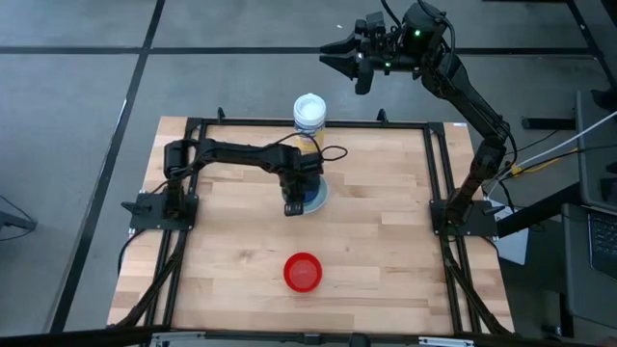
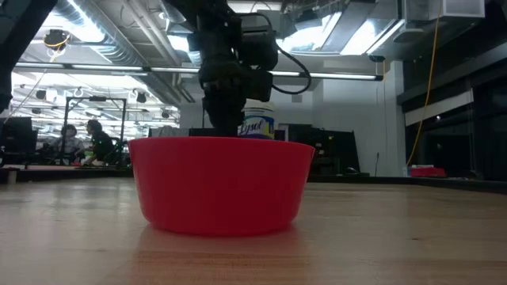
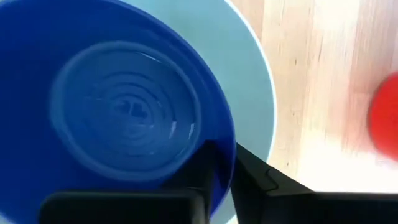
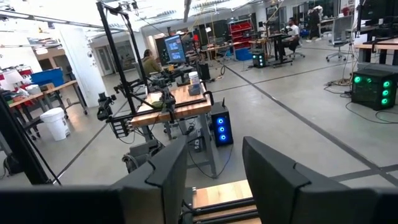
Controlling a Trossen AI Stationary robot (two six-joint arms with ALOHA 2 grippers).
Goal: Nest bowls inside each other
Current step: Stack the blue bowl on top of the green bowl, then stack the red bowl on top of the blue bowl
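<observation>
Dark blue bowl (image 3: 118,106) sits nested; your left gripper (image 1: 294,204) pinches its rim. Release, then fetch red bowl (image 1: 303,272). Right gripper (image 1: 359,60) parked wide.

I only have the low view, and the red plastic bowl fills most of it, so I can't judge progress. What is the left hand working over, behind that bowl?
Observer: The left hand is at the rim of a round dark blue plastic bowl.
Operator: Is that bowl on its own?
Observer: No, it sits nested inside a wider pale teal plastic bowl.
Operator: And the right hand?
Observer: The right hand is raised beyond the table's far edge, open and empty.
</observation>
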